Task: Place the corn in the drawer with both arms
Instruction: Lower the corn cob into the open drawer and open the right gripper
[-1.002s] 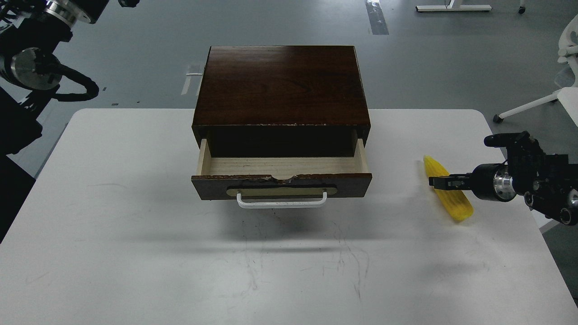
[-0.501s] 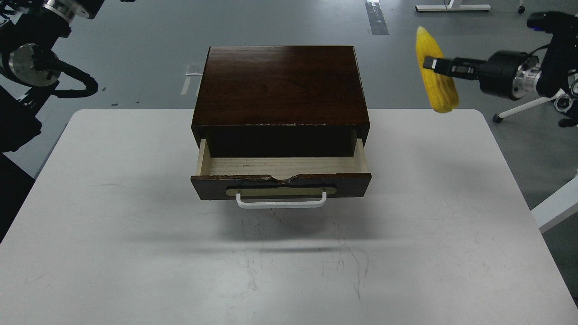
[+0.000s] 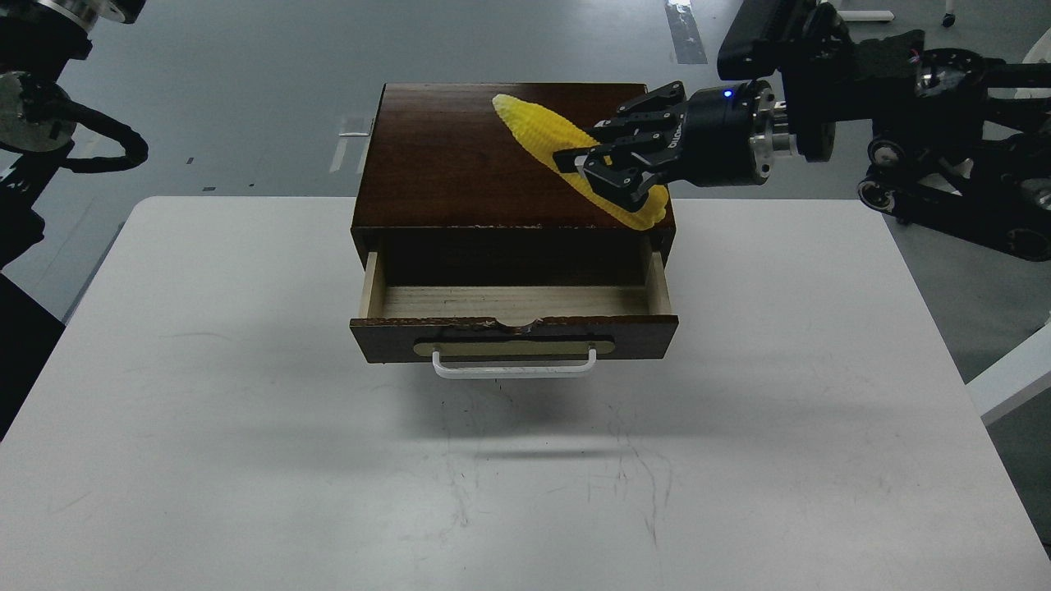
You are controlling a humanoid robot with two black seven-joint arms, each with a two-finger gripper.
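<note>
Right gripper (image 3: 593,168) clamped on corn (image 3: 546,131), held in front of the box top (image 3: 460,156).
Fingers (image 3: 612,182) pinch the cob around its thicker half; pointed tip aims up-left, blunt end sits low by the box's front right corner. Whether the cob touches the box: can't tell. Drawer (image 3: 513,328) pulled open toward the camera, pale interior showing, white handle (image 3: 514,368) in front, chipped top edge. Box on white table (image 3: 246,451). Left arm (image 3: 49,98) only partly visible at the top left edge, well apart from the drawer; its gripper isn't visible.
</note>
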